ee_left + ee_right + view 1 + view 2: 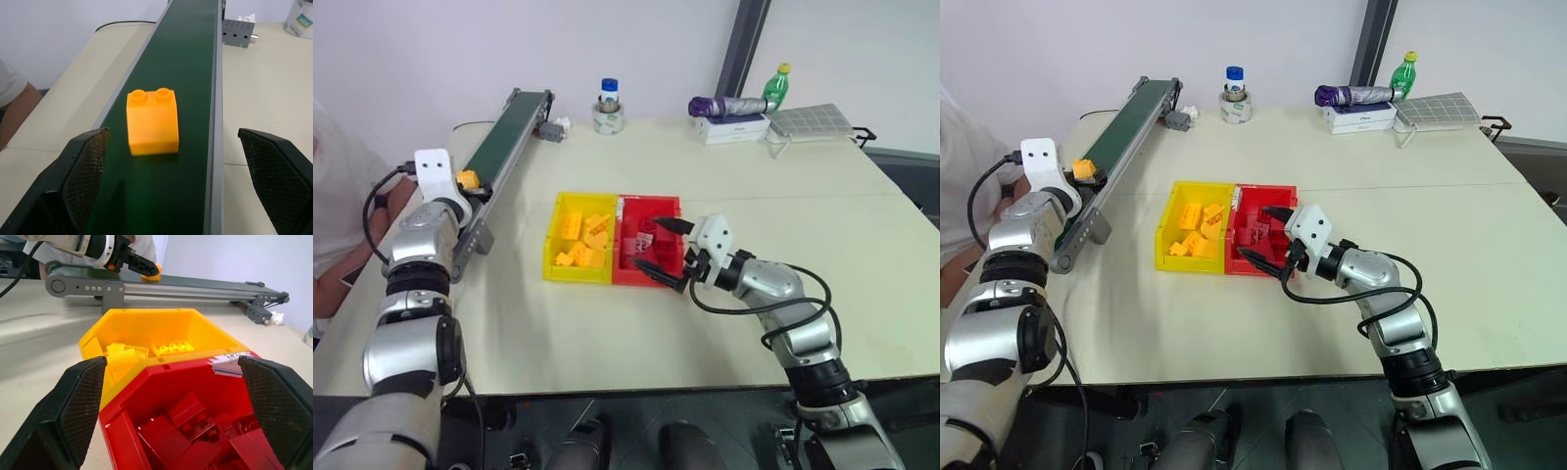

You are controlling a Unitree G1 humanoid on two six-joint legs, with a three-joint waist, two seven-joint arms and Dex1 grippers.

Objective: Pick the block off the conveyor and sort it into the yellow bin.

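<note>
Yellow-orange block [152,121] studs up on the conveyor [186,58] belt near its grey end, left gripper [181,181] spread wide just short of it, yellow bin [579,239] touching red bin [646,253], right gripper [666,252] wide over the red one

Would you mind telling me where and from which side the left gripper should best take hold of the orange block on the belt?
Probably by its two flat side walls, coming in level along the conveyor. The block stands upright, studs on top, squarely ahead of the open left gripper. Its sides face the fingers, which could close on it below the studs.
</note>
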